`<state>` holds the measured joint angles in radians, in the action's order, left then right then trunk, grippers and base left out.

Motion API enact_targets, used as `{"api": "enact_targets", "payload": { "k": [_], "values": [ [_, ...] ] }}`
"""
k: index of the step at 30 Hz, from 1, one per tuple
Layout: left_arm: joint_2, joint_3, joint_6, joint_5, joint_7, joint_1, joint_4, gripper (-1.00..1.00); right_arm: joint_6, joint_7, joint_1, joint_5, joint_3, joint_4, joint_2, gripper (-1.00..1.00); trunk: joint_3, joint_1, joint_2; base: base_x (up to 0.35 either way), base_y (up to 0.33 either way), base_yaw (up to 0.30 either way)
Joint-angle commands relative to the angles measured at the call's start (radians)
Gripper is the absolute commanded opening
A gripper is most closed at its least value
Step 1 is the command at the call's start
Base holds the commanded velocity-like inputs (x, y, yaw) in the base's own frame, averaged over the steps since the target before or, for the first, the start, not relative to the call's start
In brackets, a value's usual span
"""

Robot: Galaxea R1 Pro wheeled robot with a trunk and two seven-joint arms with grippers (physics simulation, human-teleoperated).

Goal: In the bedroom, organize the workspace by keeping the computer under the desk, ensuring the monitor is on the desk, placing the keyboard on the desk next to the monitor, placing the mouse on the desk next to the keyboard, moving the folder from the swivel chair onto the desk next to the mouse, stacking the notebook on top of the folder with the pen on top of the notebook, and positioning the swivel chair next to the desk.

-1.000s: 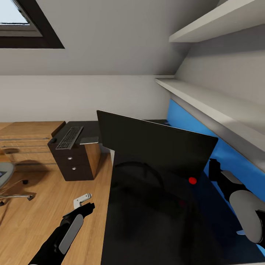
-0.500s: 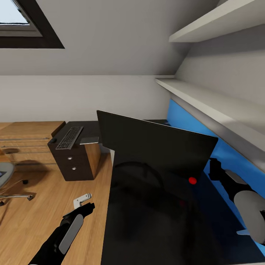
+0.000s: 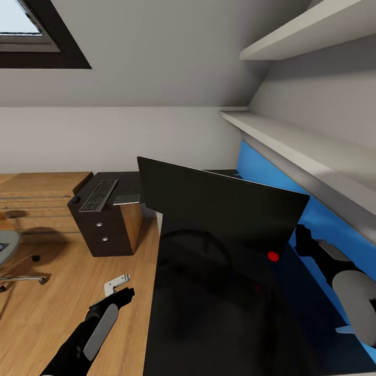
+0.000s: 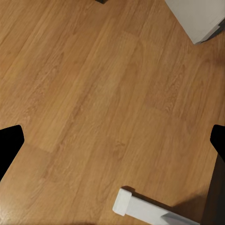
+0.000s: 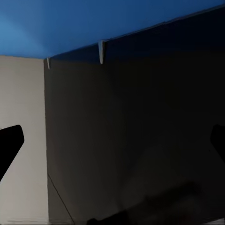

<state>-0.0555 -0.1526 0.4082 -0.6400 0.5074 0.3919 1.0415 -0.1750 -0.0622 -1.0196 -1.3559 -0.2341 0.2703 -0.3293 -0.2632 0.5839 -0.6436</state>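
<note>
Your right gripper has crept slightly left toward the monitor, fingers spread, empty. The monitor stands on the desk: broad, top-heavy, probably slick; take its right edge low. Left gripper hangs released.

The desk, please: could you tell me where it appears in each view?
Head view: the desk spreads its glossy black top across lower centre and right, under the monitor.
Left wrist view: probably the dark strip beside the wood floor; uncertain.
Right wrist view: black top meeting the blue back panel.
Shared landmark: that blue panel, at head view's right.
</note>
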Motion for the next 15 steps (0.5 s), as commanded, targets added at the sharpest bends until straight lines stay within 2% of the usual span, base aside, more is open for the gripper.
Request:
{"api": "enact_targets", "payload": {
  "k": [1, 5, 9, 11, 15],
  "values": [
    [-0.001, -0.004, 0.001, -0.009, 0.01, 0.001, 0.002, 1.0, -0.015, -0.007, 0.0, 0.006, -0.004, 0.004, 0.001, 1.0, -0.002, 0.0, -0.001, 0.0, 0.0, 0.0],
    [-0.001, -0.004, 0.001, -0.009, 0.01, 0.001, 0.002, 1.0, -0.021, -0.006, 0.0, 0.012, -0.003, 0.007, 0.001, 1.0, -0.002, 0.0, -0.001, 0.0, 0.0, 0.0],
    [-0.001, -0.004, 0.001, -0.008, 0.01, 0.001, 0.002, 1.0, -0.053, -0.005, 0.0, 0.065, 0.001, 0.01, 0.002, 1.0, -0.002, 0.0, -0.001, 0.0, 0.0, 0.0],
    [-0.001, -0.004, 0.0, -0.007, 0.01, 0.001, 0.002, 1.0, -0.069, -0.002, 0.0, 0.12, 0.002, 0.01, 0.003, 1.0, -0.002, 0.0, -0.001, 0.0, 0.0, 0.0],
    [-0.001, -0.004, 0.0, -0.006, 0.01, 0.001, 0.002, 1.0, -0.07, 0.001, 0.0, 0.124, 0.002, 0.009, 0.004, 1.0, -0.002, 0.0, -0.001, -0.012, 0.01, 0.0]
  ]
}}
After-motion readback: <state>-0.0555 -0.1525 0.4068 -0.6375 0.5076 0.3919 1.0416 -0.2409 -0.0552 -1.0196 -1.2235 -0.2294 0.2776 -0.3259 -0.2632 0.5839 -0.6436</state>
